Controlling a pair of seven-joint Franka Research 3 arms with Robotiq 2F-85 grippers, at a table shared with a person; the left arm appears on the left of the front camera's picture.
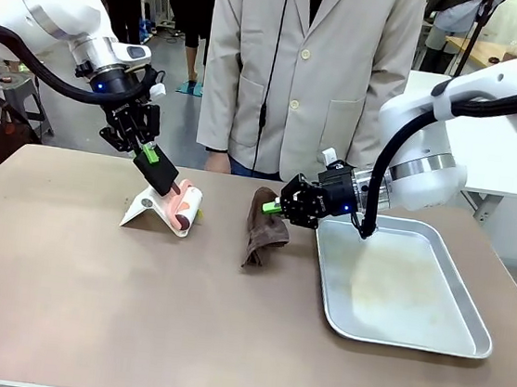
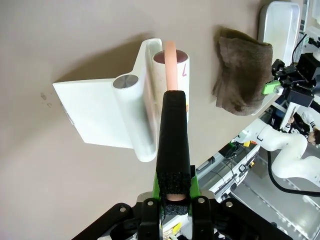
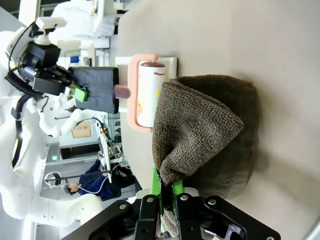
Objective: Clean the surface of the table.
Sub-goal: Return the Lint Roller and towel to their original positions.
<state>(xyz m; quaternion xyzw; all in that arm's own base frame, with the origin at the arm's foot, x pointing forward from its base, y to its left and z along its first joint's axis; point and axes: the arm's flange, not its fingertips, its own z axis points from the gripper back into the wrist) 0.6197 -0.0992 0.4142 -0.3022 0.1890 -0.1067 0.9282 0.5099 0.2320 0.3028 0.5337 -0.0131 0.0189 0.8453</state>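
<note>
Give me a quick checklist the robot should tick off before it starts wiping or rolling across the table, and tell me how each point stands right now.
1. Left tool shut on the lint roller's handle: ok.
2. Lint roller down at the table, resting against its white stand: ok.
3. Right tool shut on the brown cloth: ok, a corner is pinched between the pads.
4. Cloth reaching the tabletop: ok, its lower end rests on the surface while the top is held up.
5. Metal tray out of the wiping path: not ok, it lies right beside the cloth under the right arm.
6. Person's hand away from the tools: ok, at the far edge.
</note>
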